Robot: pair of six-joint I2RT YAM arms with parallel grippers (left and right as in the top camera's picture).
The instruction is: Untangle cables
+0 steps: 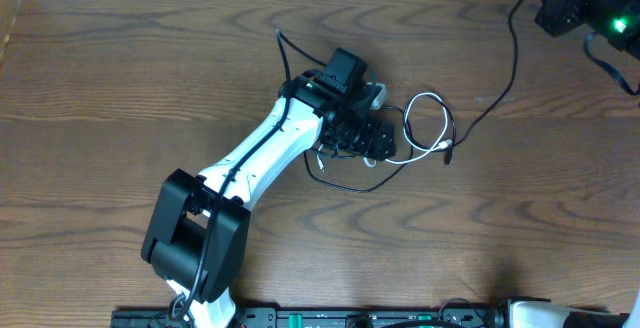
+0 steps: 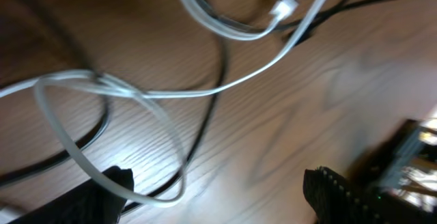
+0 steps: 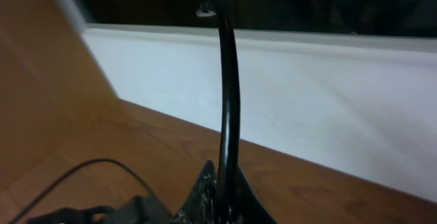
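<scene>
At mid-table, your left gripper [image 2: 218, 195] hangs with fingers apart over the looped white cable [image 2: 229, 31]; at the far right corner, your right gripper [image 3: 220, 200] clamps the black cable [image 3: 229, 94].

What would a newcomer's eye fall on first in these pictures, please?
The white left arm reaches to the middle of the table, its left gripper open above the looped white cable. Next, the black cable runs to the far right corner, pinched in the right gripper.
</scene>
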